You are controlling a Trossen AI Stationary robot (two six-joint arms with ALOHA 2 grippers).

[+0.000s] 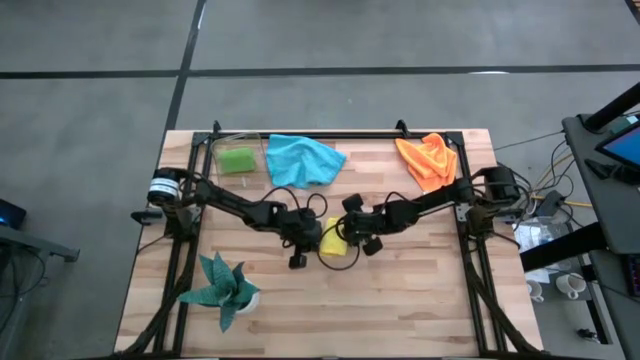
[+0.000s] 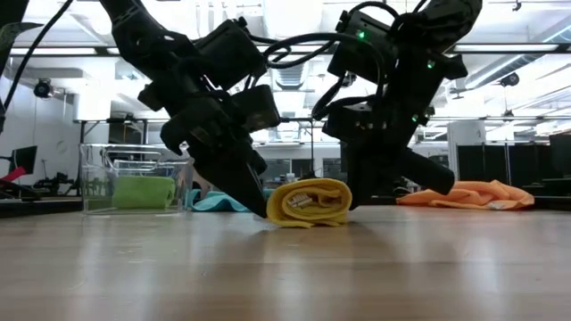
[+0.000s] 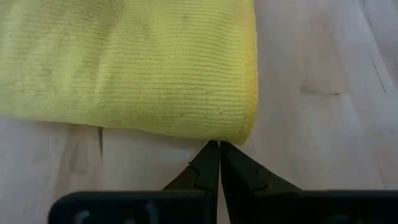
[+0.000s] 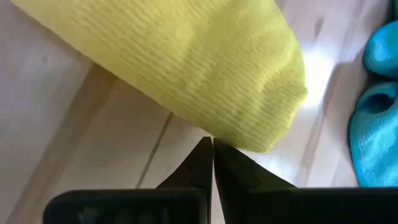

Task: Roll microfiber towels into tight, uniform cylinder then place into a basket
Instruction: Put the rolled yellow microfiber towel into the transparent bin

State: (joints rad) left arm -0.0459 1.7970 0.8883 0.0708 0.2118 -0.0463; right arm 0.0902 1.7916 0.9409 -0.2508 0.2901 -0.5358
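The yellow microfiber towel (image 2: 310, 203) lies rolled into a short cylinder on the table's middle. My left gripper (image 3: 215, 149) is shut, slanting down at the roll's left side. My right gripper (image 4: 208, 146) is shut at its right side. In the high view the two grippers (image 1: 312, 236) (image 1: 352, 236) flank the yellow roll (image 1: 333, 244). A green rolled towel (image 2: 143, 192) lies inside the clear basket (image 2: 98, 178) at the far left. The blue towel (image 1: 303, 160) and the orange towel (image 1: 428, 160) lie crumpled near the far edge. My left gripper meets the roll's lower edge (image 3: 224, 134) with its shut fingertips, close to one end of the roll. The fingers slant down from the table's left. The roll lies on the table. My right gripper touches the roll's underside (image 4: 239, 142) with its shut tips, near the roll's rounded end. It slants down from the table's right.
A dark teal plant in a white pot (image 1: 225, 290) stands at the near left. The black metal frame (image 1: 300, 135) runs along the table's far edge and down both sides. Bare wood lies in front of the roll.
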